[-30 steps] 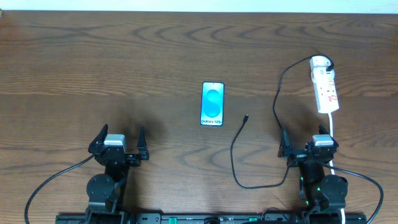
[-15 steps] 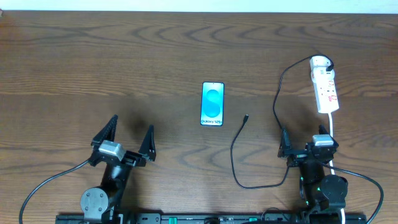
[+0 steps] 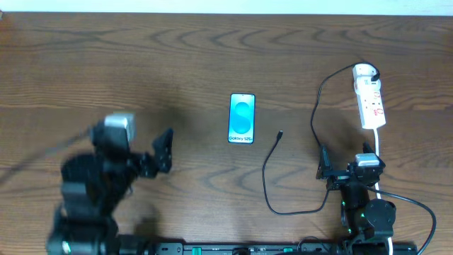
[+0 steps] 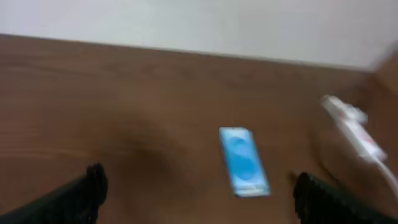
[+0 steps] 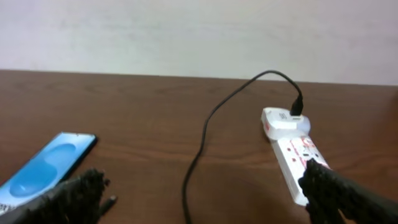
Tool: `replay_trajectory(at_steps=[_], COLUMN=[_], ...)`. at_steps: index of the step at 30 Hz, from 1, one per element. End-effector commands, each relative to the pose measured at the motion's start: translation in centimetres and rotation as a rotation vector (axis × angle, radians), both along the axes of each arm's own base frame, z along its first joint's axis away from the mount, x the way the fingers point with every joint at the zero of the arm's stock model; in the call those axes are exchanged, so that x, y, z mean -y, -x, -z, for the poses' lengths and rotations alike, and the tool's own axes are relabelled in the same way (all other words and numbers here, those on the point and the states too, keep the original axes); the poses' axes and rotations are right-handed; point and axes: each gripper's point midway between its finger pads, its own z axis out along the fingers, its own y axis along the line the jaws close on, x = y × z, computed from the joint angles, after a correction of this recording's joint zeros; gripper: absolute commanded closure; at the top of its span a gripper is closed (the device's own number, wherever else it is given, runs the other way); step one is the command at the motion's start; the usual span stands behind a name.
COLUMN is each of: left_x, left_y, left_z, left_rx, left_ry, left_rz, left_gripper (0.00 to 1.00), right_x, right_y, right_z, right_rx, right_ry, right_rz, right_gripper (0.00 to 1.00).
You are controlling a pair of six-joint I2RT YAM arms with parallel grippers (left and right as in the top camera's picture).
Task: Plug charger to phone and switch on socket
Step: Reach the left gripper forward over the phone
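Brown wood-grain table (image 3: pixel 177 57) carries everything you need, and as far as these views show, none of the task is done yet. The slim rectangular phone with the bright blue screen (image 3: pixel 241 118) lies flat near the middle of the table, with nothing in its port. The small black plug tip (image 3: pixel 281 133) of the long thin black charger cable (image 3: pixel 264 172) lies on the wood just beside the phone's near right corner, not touching it. The cable's other end is already seated by its white adapter (image 3: pixel 364 71) in the far end of the white elongated power strip (image 3: pixel 370 99), off to your right. I cannot tell whether its red-marked switch is on (too small to read), so treat that step as left to do, after the plugging. Your left gripper (image 4: pixel 198 183) is spread to its widest and holds nothing; it shows blurred in the overhead view, left of the phone. Your right gripper (image 5: pixel 202 177) is equally wide and empty, near the strip's thick white cord.
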Motion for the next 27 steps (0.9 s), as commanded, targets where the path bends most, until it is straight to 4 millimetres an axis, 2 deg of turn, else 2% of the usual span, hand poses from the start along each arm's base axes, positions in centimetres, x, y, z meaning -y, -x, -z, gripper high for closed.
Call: replay_trajectory(at_steps=[1,3,5,8,11,17,21,27], left_x=[6.7,9.0,9.8,9.6,10.2,12.8,11.9,11.0], left_y=[0.1,0.7,-0.1,-2.4,-3.1,-3.3,-5.0,-5.5], left_z=[-5.1,-6.1,-6.7,-4.8,-3.4,-3.7,-0.9,1.7], left_rx=[-0.049,-0.078,-0.086,-0.246,-0.343,-0.400,-0.548,-0.773], left_ry=[0.162,0.250,0.312,0.426,0.481,0.486,0.294,-0.027], left_rz=[0.412,0.581,0.630,0.522,0.507,0.560,0.290,0.082], left_gripper=[0.02,0.02,0.02,0.02,0.02,0.02,0.02,0.02], right_x=[0.3,0.3,0.3,0.3,0.3,0.3,0.3,0.3], right_y=[0.0,0.0,0.0,0.0,0.0,0.0,0.0,0.0], right_z=[0.1,0.1,0.1,0.1,0.1,0.1,0.1,0.1], right_rx=[0.000,0.000,0.000,0.000,0.000,0.000,0.000,0.000], right_ry=[0.012,0.012,0.012,0.012,0.012,0.012,0.012,0.012], right_rz=[0.013,0.013,0.013,0.013,0.013,0.013,0.013,0.013], right_gripper=[0.01,0.01,0.01,0.01,0.01,0.01,0.01,0.01])
